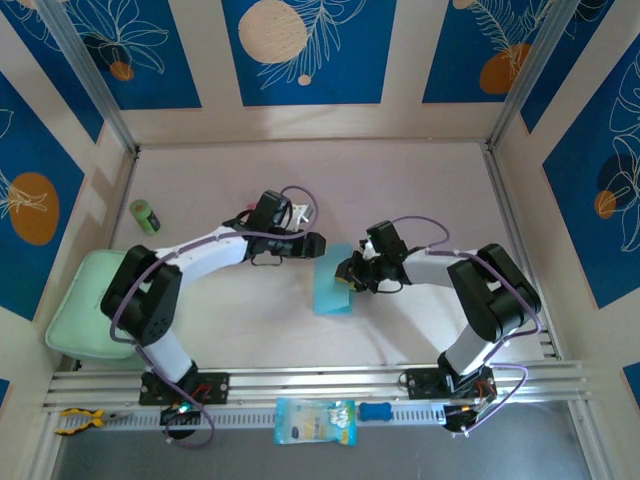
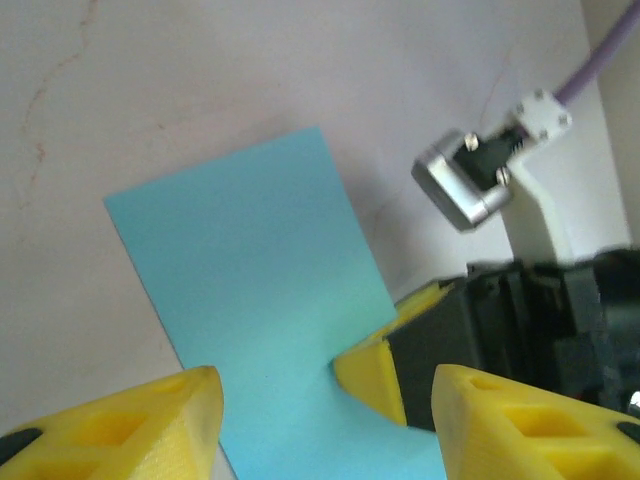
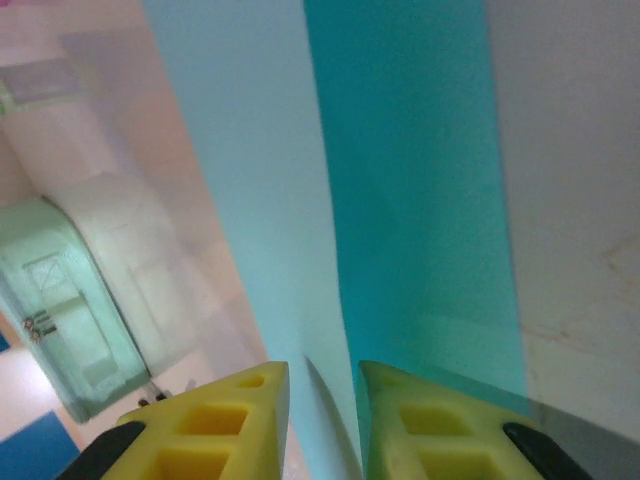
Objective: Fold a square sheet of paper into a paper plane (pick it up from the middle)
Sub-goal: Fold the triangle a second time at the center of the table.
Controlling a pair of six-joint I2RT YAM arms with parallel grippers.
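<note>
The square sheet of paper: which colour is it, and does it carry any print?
Plain light cyan-blue sheet, no print; best seen in the left wrist view.

Small green roll (image 1: 145, 216) at left of frame on my pale table (image 1: 400, 180), mint-green board (image 1: 80, 300) lower left, printed packet (image 1: 315, 420) bottom centre beside a blue handle (image 1: 376, 411), yellow-handled pliers (image 1: 78, 420) bottom left.

The square sheet of paper (image 1: 331, 292) lies between the left gripper (image 1: 320, 243), at its far-left corner, and the right gripper (image 1: 345, 272), at its right edge; a packet (image 1: 315, 420) sits nearer.
</note>
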